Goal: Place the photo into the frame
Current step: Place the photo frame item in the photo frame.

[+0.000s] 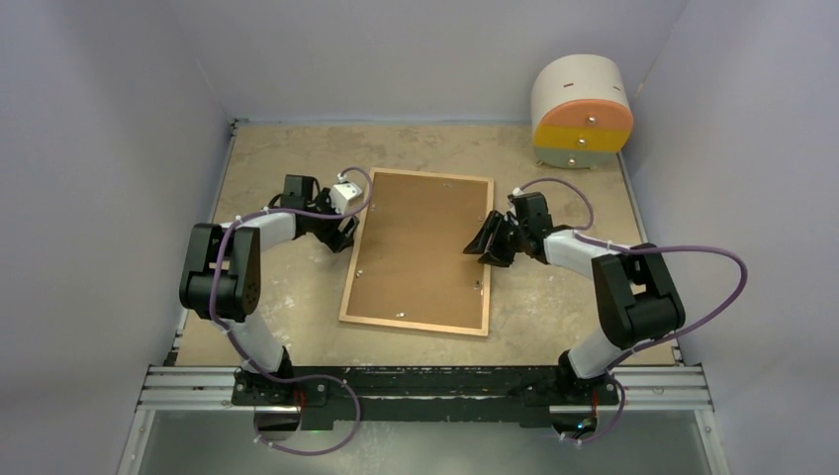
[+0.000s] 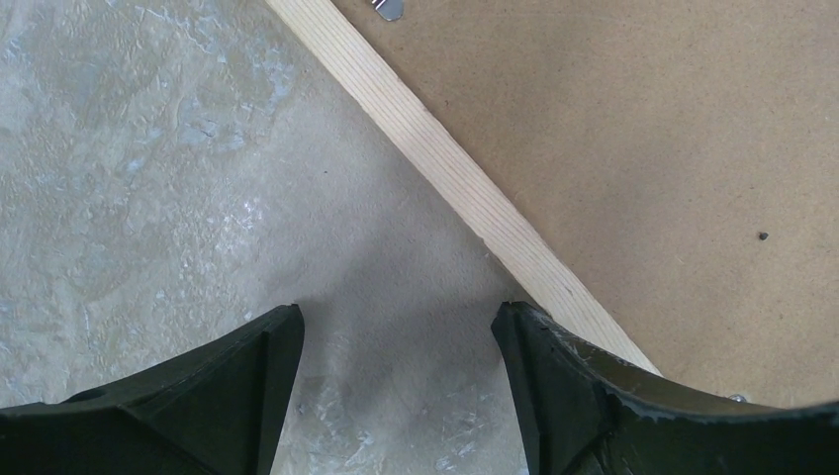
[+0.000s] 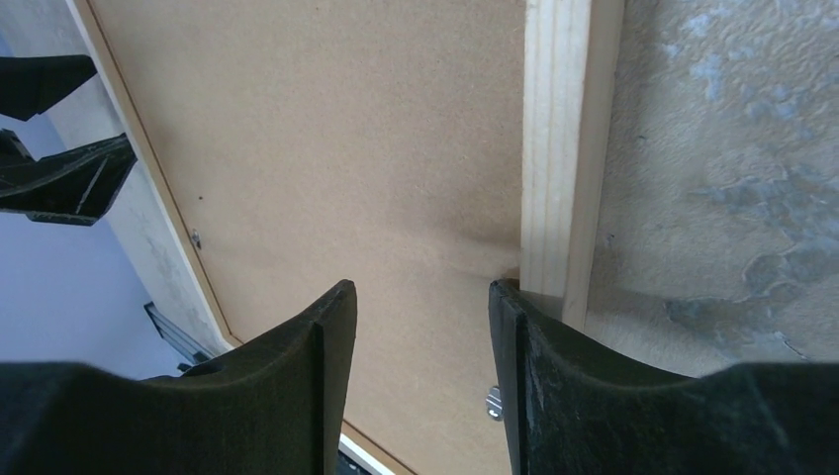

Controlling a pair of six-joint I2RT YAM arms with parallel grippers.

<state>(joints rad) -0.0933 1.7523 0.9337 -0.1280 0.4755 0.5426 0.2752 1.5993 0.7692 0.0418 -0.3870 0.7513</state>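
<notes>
The frame (image 3: 554, 148) lay face down on the counter (image 1: 307, 327), with the brown backing panel (image 1: 420, 247) seated in it. The photo was not visible; whether it lay beneath the panel could not be told. The left end effector (image 2: 396, 317), jaws apart and empty, hovered just beside the frame's left moulding. The right end effector (image 3: 420, 287), jaws apart, stood over the frame's right moulding and the panel edge. Risk: a closing finger catching the thin moulding could skid the frame or pry the panel askew.

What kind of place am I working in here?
Likely a lab test cell: plain pale walls box in a mottled tabletop, a metal rail spans its near edge, and a striped drum-shaped prop sits in the far corner.
</notes>
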